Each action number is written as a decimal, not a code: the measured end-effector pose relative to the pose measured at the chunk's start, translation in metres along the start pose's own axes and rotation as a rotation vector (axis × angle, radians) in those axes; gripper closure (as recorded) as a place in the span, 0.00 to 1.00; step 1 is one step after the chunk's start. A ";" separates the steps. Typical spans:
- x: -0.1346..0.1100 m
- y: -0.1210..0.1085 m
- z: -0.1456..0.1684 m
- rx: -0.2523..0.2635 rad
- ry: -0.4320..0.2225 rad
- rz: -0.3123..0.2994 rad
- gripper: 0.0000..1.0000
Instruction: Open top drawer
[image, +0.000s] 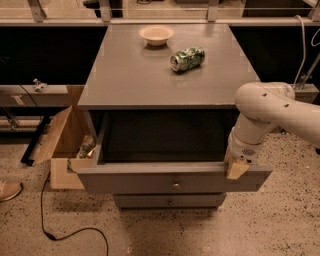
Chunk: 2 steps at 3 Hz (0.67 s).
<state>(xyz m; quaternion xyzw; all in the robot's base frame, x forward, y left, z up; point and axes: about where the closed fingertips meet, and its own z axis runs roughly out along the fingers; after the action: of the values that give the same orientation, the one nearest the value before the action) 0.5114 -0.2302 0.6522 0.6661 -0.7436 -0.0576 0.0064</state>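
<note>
- The top drawer (150, 182) stands pulled well out from under the grey worktop (130, 75), with its deep, dark box exposed. You can judge the opening nearly done.
- Your pincer (238, 168) sits at the right end of the front panel's top edge. You cannot tell whether it is open or clamped.
- Pulling from one corner may skew the box, so draw straight outward and slowly.
- The front is flat, matt grey wood with a small round metal knob (176, 185). The dented green can (187, 58) lies on its side and could roll if you jolt the cabinet.
</note>
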 end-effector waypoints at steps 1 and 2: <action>0.002 0.006 0.002 -0.017 0.005 -0.007 0.01; 0.006 0.021 0.005 -0.056 0.021 -0.017 0.00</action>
<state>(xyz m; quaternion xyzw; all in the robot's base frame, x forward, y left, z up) 0.4897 -0.2338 0.6486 0.6726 -0.7358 -0.0717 0.0324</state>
